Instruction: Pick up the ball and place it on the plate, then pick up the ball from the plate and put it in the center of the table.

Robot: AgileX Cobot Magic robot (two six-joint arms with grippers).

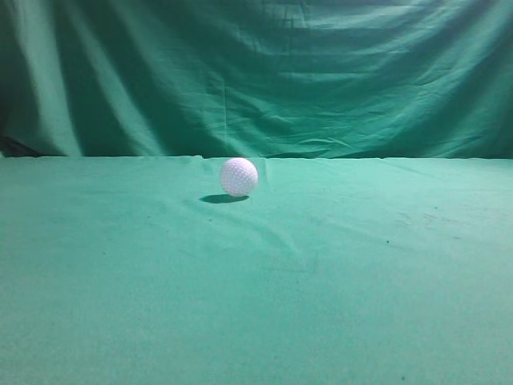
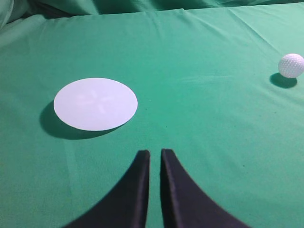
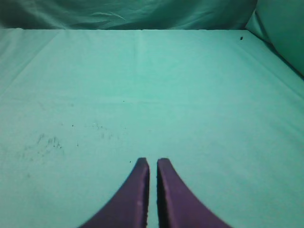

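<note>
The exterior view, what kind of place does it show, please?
Probably a staged test setup for robot recording, not a home or workshop: a table covered in green cloth, a draped green backdrop curtain behind it, and only a golf ball and a white plate as props.

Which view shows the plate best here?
The left wrist view: the plate lies whole and unobstructed on the table, ahead of the left gripper. The exterior and right wrist views do not show it.

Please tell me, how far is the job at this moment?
Either unstarted or finished; one moment cannot tell. The ball rests on the table, apart from the empty plate. Nothing is in hand: the left gripper and right gripper are nearly closed and empty.
</note>
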